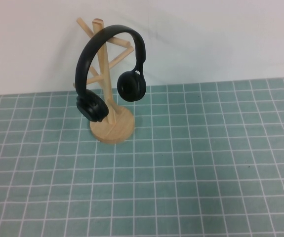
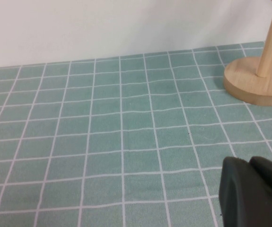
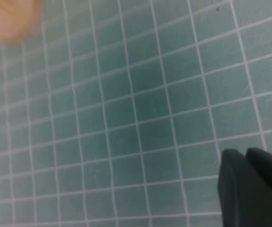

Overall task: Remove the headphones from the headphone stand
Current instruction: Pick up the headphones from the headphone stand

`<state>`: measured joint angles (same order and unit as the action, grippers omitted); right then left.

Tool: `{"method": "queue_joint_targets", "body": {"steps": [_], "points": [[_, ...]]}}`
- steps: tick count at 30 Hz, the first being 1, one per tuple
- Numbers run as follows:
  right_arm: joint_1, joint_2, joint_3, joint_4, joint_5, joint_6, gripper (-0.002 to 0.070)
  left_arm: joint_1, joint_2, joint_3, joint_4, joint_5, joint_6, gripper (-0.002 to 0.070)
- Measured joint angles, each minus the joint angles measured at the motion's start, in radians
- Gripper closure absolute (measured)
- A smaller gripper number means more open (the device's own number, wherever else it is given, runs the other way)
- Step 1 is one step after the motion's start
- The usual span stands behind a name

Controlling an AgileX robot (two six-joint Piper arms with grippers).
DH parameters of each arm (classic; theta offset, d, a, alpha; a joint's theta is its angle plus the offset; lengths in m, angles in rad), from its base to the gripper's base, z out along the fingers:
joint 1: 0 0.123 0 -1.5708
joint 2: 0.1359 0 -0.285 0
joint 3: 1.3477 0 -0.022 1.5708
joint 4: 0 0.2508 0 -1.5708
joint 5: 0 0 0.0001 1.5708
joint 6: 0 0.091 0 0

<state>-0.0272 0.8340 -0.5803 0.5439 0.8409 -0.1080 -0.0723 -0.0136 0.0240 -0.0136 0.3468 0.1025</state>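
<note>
Headphones hang on stand (hands apart)

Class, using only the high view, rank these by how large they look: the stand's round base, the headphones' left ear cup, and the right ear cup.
1. Headphone stand base, clearly largest.
2. The headphones' two ear cups look alike; no ranking.

Neither pincer shows there; each wrist view shows only a dark part of the left pincer or right pincer.

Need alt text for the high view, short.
Black headphones hang by their headband over the top pegs of a light wooden stand, which sits on a green grid-patterned tablecloth near a white wall. One ear cup hangs on each side of the pole; neither the left gripper nor the right gripper appears in this view.
</note>
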Motion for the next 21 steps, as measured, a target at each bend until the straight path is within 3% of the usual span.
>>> {"method": "queue_joint_targets", "body": {"steps": [6,9,14,17,21], "points": [[0.082,0.274,-0.216,0.055,-0.016,-0.084,0.0675,0.0,0.0,0.0,0.0,0.0,0.0,0.0675],[0.246,0.356,-0.32,0.066,-0.089,-0.062,0.0675,0.0,0.0,0.0,0.0,0.0,0.0,0.0675],[0.532,0.462,-0.462,0.156,-0.38,-0.06,0.0654,0.0,0.0,0.0,0.0,0.0,0.0,0.0675],[0.663,0.526,-0.542,0.192,-0.518,-0.06,0.0554,0.0,0.0,0.0,0.0,0.0,0.0,0.0675],[0.759,0.624,-0.658,0.278,-0.609,-0.06,0.0319,0.0,0.0,0.0,0.0,0.0,0.0,0.0675]]}}
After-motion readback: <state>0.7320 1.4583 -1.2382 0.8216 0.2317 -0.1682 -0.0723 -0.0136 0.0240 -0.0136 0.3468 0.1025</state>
